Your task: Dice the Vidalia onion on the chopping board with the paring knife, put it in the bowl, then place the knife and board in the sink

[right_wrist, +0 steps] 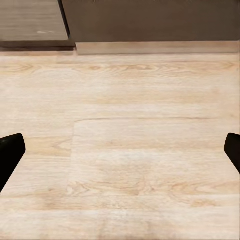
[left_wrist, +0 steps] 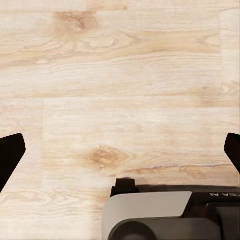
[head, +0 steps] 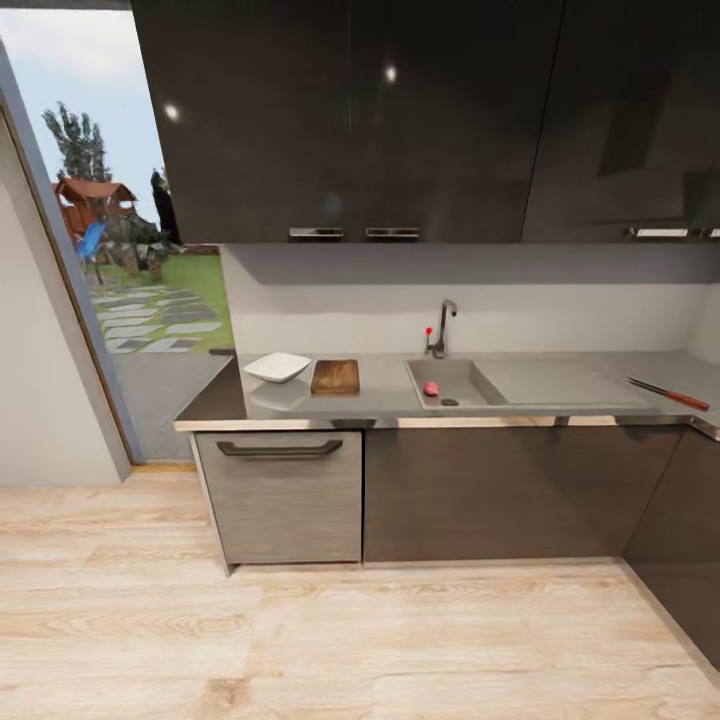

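In the head view the pinkish Vidalia onion (head: 431,389) lies in the sink (head: 470,380) basin, near the drain, below the chrome tap (head: 441,328). Left of the sink, the brown chopping board (head: 335,376) lies on the countertop (head: 220,400), with the white bowl (head: 277,367) just left of it. The paring knife (head: 668,393) lies far right on the counter, past the drainboard. My left gripper (left_wrist: 120,150) is open above the wooden floor, its dark fingertips (left_wrist: 10,155) spread wide. My right gripper (right_wrist: 120,150) is open too, over floor near the cabinet base.
Dark upper cabinets (head: 400,110) hang above the counter. A drawer front with a handle (head: 280,448) sits under the bowl. An open doorway (head: 130,260) to a garden is at the left. Light wooden floor (head: 300,640) lies between me and the cabinets. The counter turns a corner at far right (head: 700,430).
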`<state>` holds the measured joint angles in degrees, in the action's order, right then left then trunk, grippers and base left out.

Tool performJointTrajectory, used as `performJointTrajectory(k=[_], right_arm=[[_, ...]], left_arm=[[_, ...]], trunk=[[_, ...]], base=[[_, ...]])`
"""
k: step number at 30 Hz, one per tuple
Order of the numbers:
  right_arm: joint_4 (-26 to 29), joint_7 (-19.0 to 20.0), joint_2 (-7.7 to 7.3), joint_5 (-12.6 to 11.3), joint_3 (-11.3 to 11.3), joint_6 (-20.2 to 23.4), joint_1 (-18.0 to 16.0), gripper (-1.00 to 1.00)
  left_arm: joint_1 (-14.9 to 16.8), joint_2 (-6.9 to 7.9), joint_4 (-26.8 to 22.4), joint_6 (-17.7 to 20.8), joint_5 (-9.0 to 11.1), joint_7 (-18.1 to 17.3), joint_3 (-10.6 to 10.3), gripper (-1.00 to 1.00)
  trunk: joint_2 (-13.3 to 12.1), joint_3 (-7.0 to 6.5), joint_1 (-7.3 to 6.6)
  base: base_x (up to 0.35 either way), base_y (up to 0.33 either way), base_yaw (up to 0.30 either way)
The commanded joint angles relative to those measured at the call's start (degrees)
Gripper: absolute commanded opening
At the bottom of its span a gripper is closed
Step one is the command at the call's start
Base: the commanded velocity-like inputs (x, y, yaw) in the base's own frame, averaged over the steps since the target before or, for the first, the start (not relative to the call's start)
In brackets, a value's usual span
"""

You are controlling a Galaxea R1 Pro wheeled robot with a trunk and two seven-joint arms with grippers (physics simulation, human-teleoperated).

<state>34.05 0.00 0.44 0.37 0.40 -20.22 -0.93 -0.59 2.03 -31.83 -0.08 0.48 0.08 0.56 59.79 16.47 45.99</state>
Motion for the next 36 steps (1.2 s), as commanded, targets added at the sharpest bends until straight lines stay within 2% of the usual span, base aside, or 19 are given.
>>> performJointTrajectory(k=[1, 36], right_arm=[[0.0, 0.0, 0.0, 0.0, 0.0, -0.2, 0.0, 1.0], [0.0, -0.1, 0.0, 0.1, 0.0, -0.2, 0.0, 1.0]], left_arm=[[0.0, -0.01, -0.1, 0.0, 0.0, 0.0, 0.1, 1.0], [0.0, -0.01, -0.1, 0.0, 0.0, 0.0, 0.1, 1.0]], trunk=[[-0.4, -0.13, -0.22], [-14.4, -6.41, -7.91]], base=[[0.0, 0.0, 0.0], [0.0, 0.0, 0.0]])
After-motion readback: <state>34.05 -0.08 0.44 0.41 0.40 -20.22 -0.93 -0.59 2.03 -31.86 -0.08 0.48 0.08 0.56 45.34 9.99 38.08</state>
